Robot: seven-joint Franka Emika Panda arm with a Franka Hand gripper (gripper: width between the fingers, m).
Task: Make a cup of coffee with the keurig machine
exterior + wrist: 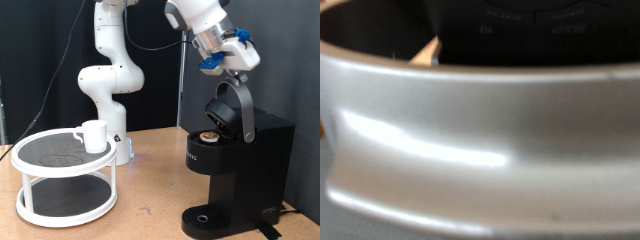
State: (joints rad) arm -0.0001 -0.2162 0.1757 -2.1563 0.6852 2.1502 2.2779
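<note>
Wrist view: you are looking almost straight onto a broad curved silver band [470, 130], blurred and filling most of the picture. You get bright glare streaks across it. Past its upper edge there is dark surface with faint markings too blurred to read, and a small tan wedge [425, 52] shows in the gap. No fingers appear in this picture.

Exterior view: your gripper [232, 70] sits at the top of the keurig machine's raised lid [232, 105], on the handle end of it. You cannot tell how far the fingers are open or whether they have hold of the handle; the blue and white hand body covers them.

Directly below the fingers, the lid stands open and tilted up. Beneath it the pod holder is exposed, with a small round pod with a tan top [208, 135] sitting in it. The keurig machine [240, 175] stands on the wooden table [150, 215], its round drip base [205, 218] bare.

Well away from the fingers, towards the exterior view's left, the cup [93, 135] stands upright on the top tier of a white two-tier round rack [65, 180]. Its handle points to the exterior view's left. The arm's white base column [105, 75] rises behind the rack.
</note>
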